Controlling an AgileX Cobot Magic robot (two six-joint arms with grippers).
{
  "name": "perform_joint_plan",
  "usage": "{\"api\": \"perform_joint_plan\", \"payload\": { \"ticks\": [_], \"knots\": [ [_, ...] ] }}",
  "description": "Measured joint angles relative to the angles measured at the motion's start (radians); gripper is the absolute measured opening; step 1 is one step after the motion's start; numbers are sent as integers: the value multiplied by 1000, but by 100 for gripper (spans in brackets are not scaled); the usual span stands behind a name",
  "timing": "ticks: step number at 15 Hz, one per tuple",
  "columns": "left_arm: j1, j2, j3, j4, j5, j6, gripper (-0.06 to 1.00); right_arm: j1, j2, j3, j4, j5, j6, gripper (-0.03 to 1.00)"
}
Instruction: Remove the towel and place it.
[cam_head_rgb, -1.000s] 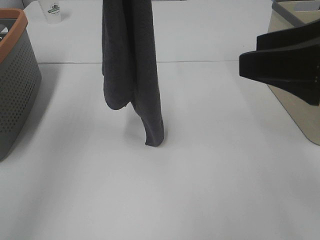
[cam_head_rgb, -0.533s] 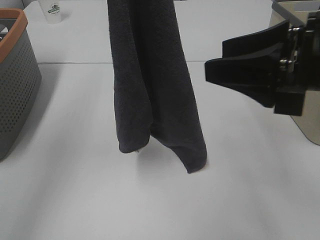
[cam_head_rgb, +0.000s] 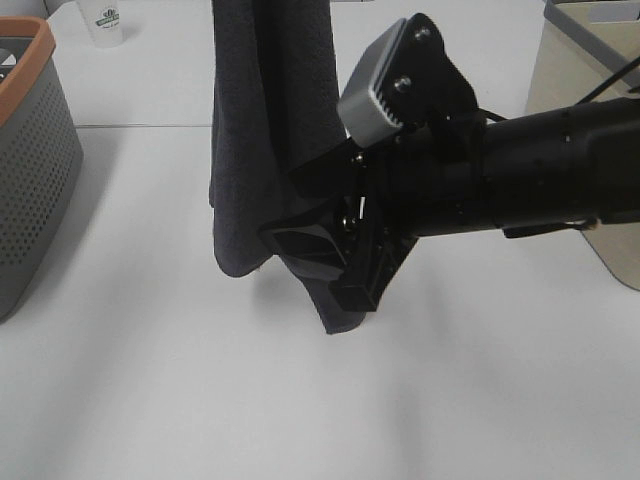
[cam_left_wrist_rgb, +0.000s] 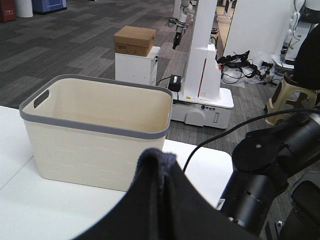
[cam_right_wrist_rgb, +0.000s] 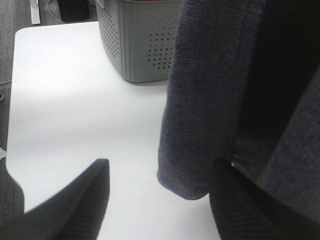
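The towel (cam_head_rgb: 265, 110), dark grey and limp, hangs in a long fold from above the top edge of the high view, over the middle of the white desk (cam_head_rgb: 150, 390). The right arm reaches across from the right to its lower part. The right gripper (cam_head_rgb: 305, 212) stands open, and its wrist camera shows a dark finger on either side of the towel's (cam_right_wrist_rgb: 200, 100) hanging lower corner. How far the cloth sits between them cannot be told.

The left gripper is hidden under the bunched cloth (cam_left_wrist_rgb: 157, 172) in its own wrist view, so its state cannot be told. The towel's hang suggests that the left gripper carries the weight.

The step in hand looks like a second hold low on the towel, so that it can be spread and laid down. Done well, the right gripper (cam_right_wrist_rgb: 162, 200) would go further onto the fold before closing, so that it takes a good bite of cloth and hem rather than the tip alone. It would also stay clear of the desk. The upper hold should stay steady so the cloth does not swing out of the gap.

The towel's lowest corner hangs close over the desk, and contact cannot be made out. The perforated grey basket (cam_head_rgb: 30, 160) sits at the far left. A beige basket (cam_left_wrist_rgb: 100, 125) stands at the right, well apart from the towel.
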Motion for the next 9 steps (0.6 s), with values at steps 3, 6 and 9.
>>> {"api": "perform_joint_plan", "payload": {
  "ticks": [3, 6, 9],
  "knots": [
    [0, 0, 0, 0, -14, -2, 0, 0, 103, -90, 2, -5, 0, 59],
    [0, 0, 0, 0, -1, -3, 0, 0, 153, -114, 7, -2, 3, 59],
    [0, 0, 0, 0, 105, -3, 0, 0, 158, -108, 9, 3, 32, 56]
  ]
}}
